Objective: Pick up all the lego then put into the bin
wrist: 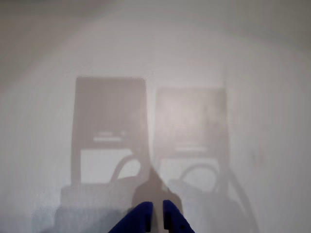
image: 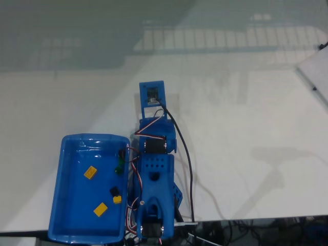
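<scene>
The blue bin (image: 57,205) stands at the lower left of the fixed view. Several lego pieces lie inside it: a yellow one (image: 90,172), another yellow one (image: 100,208), a small yellow one (image: 118,200) touching a black one (image: 114,191), and a dark green one (image: 119,167). In the wrist view my gripper (wrist: 158,214) enters from the bottom edge, its blue fingertips (wrist: 144,213) almost together with nothing between them, over bare white table. The folded blue arm (image: 154,174) sits just right of the bin.
White table (image: 246,102) stretches above and to the right of the arm. A black cable (image: 187,164) runs along the arm's right side. The table's front edge and a tangle of wires (image: 241,230) lie at the lower right. A white sheet (image: 316,72) lies at the far right.
</scene>
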Tool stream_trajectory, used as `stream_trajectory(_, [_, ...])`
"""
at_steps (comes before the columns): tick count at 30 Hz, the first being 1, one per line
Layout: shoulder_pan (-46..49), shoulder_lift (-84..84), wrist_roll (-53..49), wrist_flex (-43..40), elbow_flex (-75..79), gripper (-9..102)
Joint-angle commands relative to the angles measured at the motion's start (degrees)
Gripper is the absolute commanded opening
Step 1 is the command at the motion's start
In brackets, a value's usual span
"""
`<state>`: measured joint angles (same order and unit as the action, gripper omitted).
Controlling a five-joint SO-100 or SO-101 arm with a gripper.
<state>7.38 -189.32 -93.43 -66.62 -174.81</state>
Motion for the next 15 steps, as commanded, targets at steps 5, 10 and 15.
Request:
stream_trajectory(5, [-0.1,-1.1,-4.7,-6.8,-2.8,0])
stream_trajectory(10, [0.5,-1.1,-5.2,-7.6,-2.8,0])
stream_trajectory(15, [0.5,-1.1,-5.9,-8.3,-2.8,0])
